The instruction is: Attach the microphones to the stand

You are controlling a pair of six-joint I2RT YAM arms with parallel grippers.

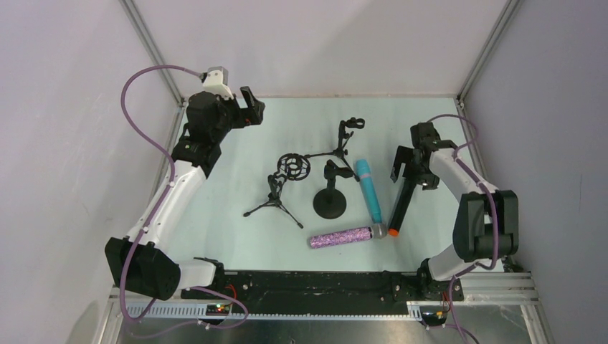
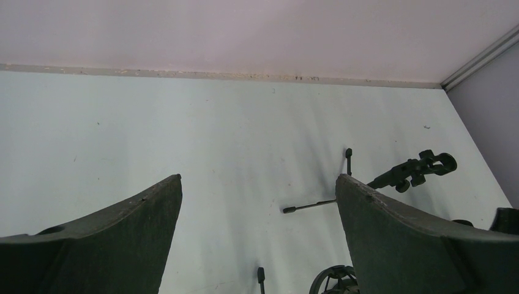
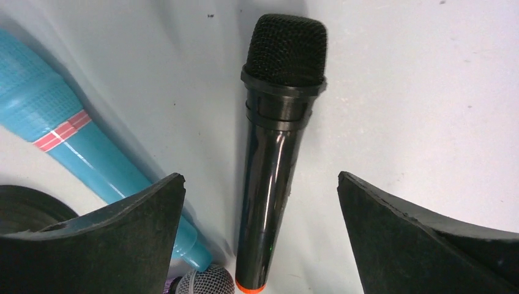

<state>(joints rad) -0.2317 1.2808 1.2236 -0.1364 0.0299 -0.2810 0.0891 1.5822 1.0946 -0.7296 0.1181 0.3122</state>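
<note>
The black microphone (image 3: 272,153) lies flat on the surface (image 1: 236,179), its orange end near the silver head of the glittery purple microphone (image 1: 340,237). The light blue microphone (image 1: 369,190) lies just to its left. The right pincer (image 3: 260,177) straddles the black one, released and touching nothing. A round-base stand (image 1: 330,203) and a shock-mount tripod (image 1: 285,188) stand further left. The left pincer (image 2: 257,177), spread wide, hovers by the far left corner.

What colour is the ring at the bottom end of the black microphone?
Orange. The ring shows best in the right wrist view.
</note>
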